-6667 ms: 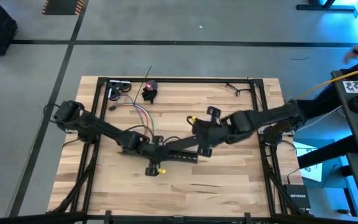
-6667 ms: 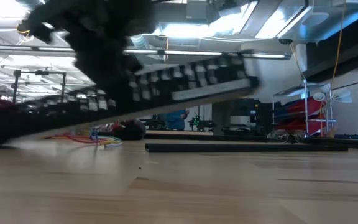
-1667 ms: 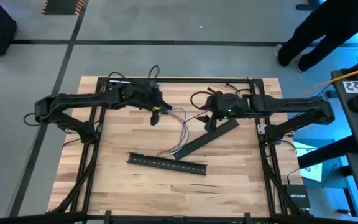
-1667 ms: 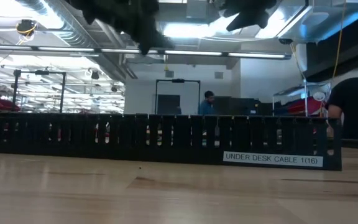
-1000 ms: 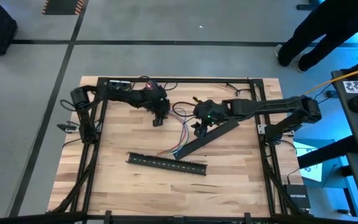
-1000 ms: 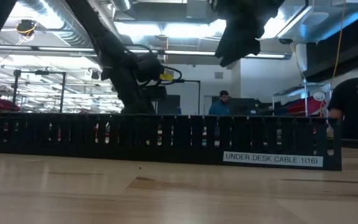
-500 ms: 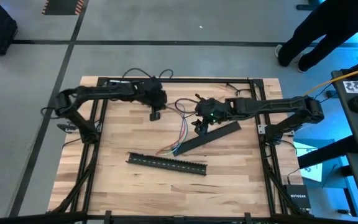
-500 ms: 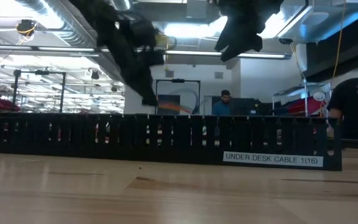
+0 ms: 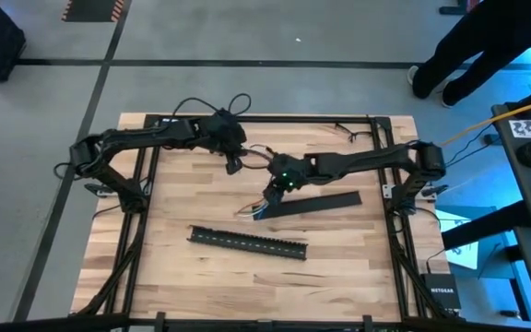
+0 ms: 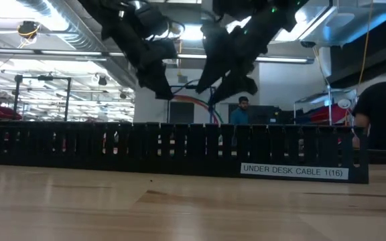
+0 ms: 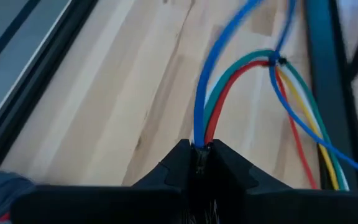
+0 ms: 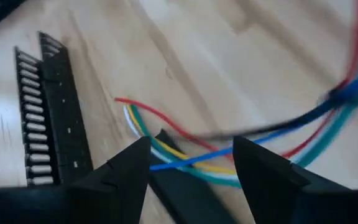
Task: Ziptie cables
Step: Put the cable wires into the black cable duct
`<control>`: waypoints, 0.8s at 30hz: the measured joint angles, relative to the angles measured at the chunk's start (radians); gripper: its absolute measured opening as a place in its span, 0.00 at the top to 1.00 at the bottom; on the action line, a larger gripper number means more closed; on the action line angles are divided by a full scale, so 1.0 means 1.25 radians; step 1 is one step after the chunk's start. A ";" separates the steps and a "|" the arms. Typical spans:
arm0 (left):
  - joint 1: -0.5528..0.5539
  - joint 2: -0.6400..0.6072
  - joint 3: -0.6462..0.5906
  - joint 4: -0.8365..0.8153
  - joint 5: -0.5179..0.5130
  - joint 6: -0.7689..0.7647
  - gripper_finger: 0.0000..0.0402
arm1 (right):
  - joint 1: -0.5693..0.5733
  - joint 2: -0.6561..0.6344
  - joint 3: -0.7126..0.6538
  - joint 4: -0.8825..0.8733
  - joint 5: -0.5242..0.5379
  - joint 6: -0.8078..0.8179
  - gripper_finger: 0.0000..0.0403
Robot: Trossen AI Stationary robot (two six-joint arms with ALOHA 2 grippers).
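Note:
The cables [image 9: 258, 180] are thin blue, green, red, yellow and white wires. They run from my left gripper [image 9: 231, 164] down to loose ends on the wood [image 12: 135, 121]. A small dark band [image 11: 277, 60] binds them partway along. My left gripper [image 11: 201, 149] is shut on their far end, raised above the table [image 10: 161, 88]. My right gripper [image 12: 191, 163] hangs open just above the loose ends [image 9: 273, 190]; whether it touches them I cannot tell. Thin dark zipties [image 9: 347, 131] lie on the table at the far right. My left gripper pinches the blue, green and red wires at their far end [image 11: 201, 138] between its two fingers. The wires rise out of the fingertips, arc over and fall slack toward the table.
A long black slotted channel [image 9: 247, 242] lies near the table's front. Its flat black cover [image 9: 313, 202] lies under and beside my right gripper. Black frame rails [image 9: 265, 119] edge the table. A person [image 9: 473, 46] stands beyond the far right corner.
My left gripper has come up higher with the wires' far end, toward the far side. My right gripper has gone toward the table's left and come lower over the loose ends. The flat cover has turned to lie nearly parallel to the front edge.

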 joint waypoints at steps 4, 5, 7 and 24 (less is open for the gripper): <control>-0.001 0.001 0.000 0.002 -0.001 -0.003 0.91 | -0.018 0.051 0.000 0.006 0.028 0.146 0.45; -0.003 0.001 0.000 0.001 -0.001 -0.003 0.91 | -0.022 0.064 -0.001 0.019 0.035 0.172 0.45; -0.005 0.001 0.000 0.001 -0.001 0.005 0.91 | -0.024 0.083 -0.001 0.052 0.048 0.224 0.45; -0.016 0.001 0.000 -0.017 0.005 0.081 0.90 | -0.030 0.119 0.020 0.063 0.089 0.390 0.45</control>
